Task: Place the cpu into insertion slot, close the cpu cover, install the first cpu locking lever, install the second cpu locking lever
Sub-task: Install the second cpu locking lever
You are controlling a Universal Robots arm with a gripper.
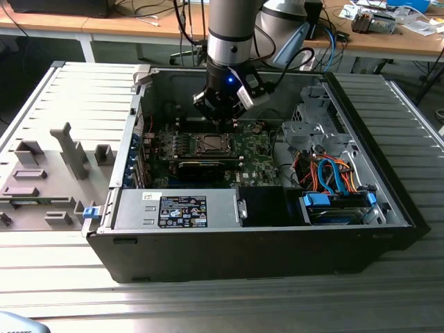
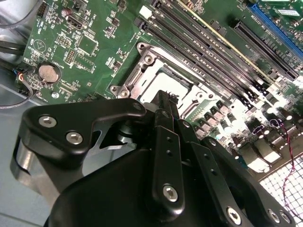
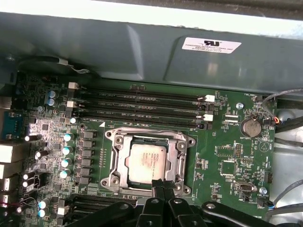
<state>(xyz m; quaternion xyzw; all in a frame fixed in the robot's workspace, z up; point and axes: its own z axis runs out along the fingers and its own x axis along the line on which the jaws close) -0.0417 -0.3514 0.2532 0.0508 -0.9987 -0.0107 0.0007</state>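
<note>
1. The cpu (image 3: 147,163) lies flat in the insertion slot (image 3: 115,166) on the motherboard (image 3: 227,142).
2. The gripper (image 3: 163,185) hovers just above its edge, fingers pressed together, holding nothing.
3. Likely light, rigid, fragile (grip opposite edges only).

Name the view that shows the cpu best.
The first wrist view: the cpu lies face-on in its socket, with the hand at its near edge. In the second wrist view the hand hides part of the cpu. In the exterior view it is tiny.
</note>
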